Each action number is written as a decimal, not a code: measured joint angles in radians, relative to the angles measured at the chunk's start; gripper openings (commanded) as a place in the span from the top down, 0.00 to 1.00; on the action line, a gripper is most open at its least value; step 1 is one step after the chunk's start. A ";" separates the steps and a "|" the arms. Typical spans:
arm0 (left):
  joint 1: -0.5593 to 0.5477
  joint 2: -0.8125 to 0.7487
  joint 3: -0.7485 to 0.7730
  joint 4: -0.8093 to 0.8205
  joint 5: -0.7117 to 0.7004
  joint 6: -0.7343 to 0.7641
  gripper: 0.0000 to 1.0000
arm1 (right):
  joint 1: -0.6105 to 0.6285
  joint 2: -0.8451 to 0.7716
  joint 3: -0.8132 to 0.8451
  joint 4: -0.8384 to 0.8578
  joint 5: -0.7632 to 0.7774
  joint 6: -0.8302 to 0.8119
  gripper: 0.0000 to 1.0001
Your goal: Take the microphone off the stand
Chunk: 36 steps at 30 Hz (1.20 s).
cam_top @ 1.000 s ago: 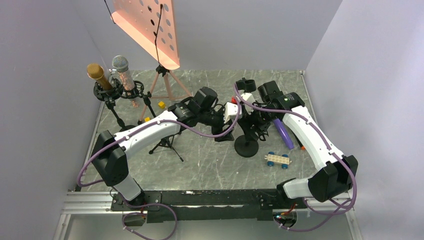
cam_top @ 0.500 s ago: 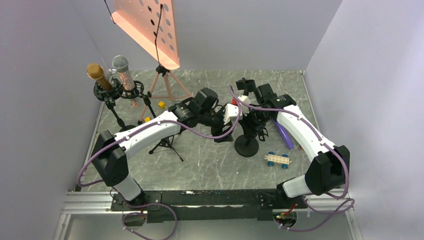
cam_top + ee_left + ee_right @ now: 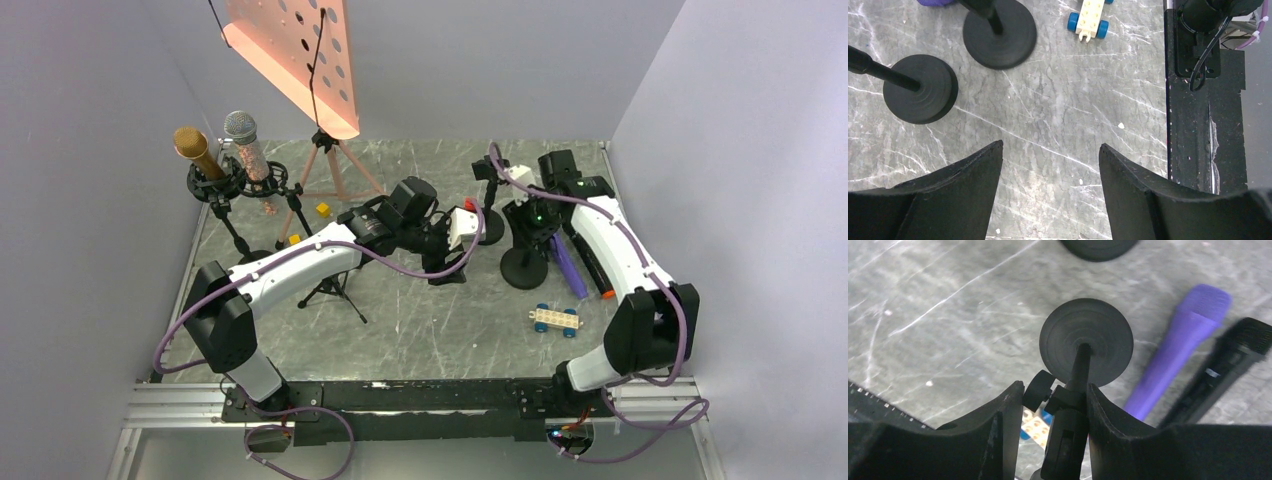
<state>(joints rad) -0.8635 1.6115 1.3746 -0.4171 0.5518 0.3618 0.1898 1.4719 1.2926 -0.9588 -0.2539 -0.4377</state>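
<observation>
Right gripper point(image 3: 1054, 388) clamps the stand point(image 3: 1086, 340) at its clip — likely steadying it. The purple microphone point(image 3: 1173, 355) lies beside the stand's base. Left gripper point(image 3: 1050, 146) spread wide, empty.

4 mics point(image 3: 240, 128), 4 mic stands point(image 3: 523, 268), 1 music stand point(image 3: 300, 50), 1 toy car point(image 3: 555, 318)

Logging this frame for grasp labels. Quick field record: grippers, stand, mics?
right gripper: closed on black stand, near its clip
left gripper: open, empty, above table
purple microphone: lying on table, beside black microphone
gold microphone: in its holder, far left
</observation>
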 measured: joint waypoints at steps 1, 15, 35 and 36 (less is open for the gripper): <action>0.000 0.000 0.000 0.000 0.000 0.000 0.26 | -0.017 0.014 0.013 0.009 0.008 0.002 0.74; -0.018 -0.001 0.028 -0.035 -0.021 0.065 0.29 | -0.170 0.242 0.273 0.036 -0.058 0.060 0.01; -0.003 -0.356 0.417 -0.138 -0.058 0.110 0.14 | -0.020 -0.069 0.511 -0.015 -0.385 0.085 0.07; -0.002 -0.398 0.417 -0.153 -0.075 0.123 0.14 | 0.048 -0.098 0.471 0.005 -0.388 0.083 0.08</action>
<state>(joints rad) -0.8650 1.2137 1.7912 -0.5697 0.4767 0.4847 0.2379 1.3735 1.7634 -0.9539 -0.6418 -0.3550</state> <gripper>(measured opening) 0.841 0.960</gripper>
